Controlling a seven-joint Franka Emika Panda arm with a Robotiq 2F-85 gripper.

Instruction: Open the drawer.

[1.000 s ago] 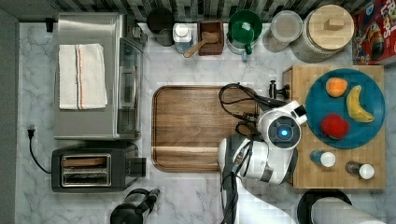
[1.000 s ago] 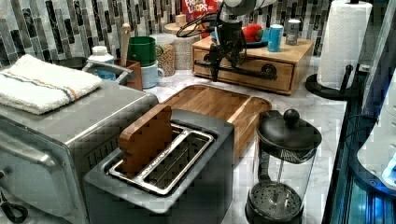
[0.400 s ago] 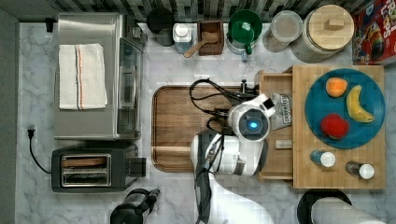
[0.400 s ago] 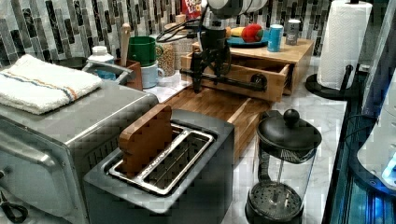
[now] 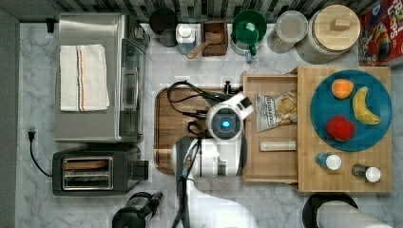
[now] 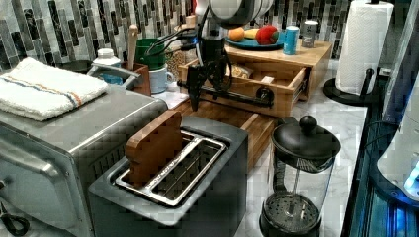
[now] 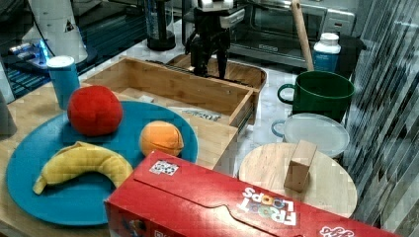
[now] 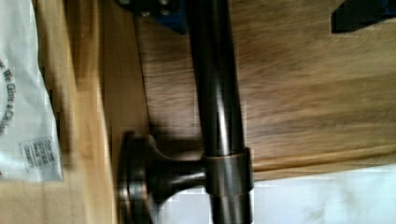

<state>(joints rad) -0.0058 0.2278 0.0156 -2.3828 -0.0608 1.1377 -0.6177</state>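
Observation:
The drawer (image 5: 271, 164) is a light wooden box, pulled well out of its cabinet toward the top view's left. It also shows in the left view (image 6: 276, 89) and the right view (image 7: 173, 81). Inside lie a snack bag (image 5: 274, 110) and a pale stick (image 5: 278, 146). Its black bar handle (image 6: 237, 95) (image 8: 215, 93) runs along the front. My gripper (image 6: 207, 91) (image 7: 210, 66) (image 5: 224, 124) hangs over that handle, open. The bar sits between the two fingertips, with a wide gap on one side (image 8: 257, 11).
A darker brown tray (image 5: 176, 123) lies under the drawer front. A blue plate (image 5: 380, 95) with fruit sits on the cabinet top. A toaster (image 5: 95, 169), toaster oven (image 5: 95, 78), French press (image 6: 299, 173), green mug (image 5: 248, 28) and paper towel roll (image 6: 363, 39) surround the area.
The drawer has slid out toward the top view's left over the tray. My gripper moved the same way with the handle.

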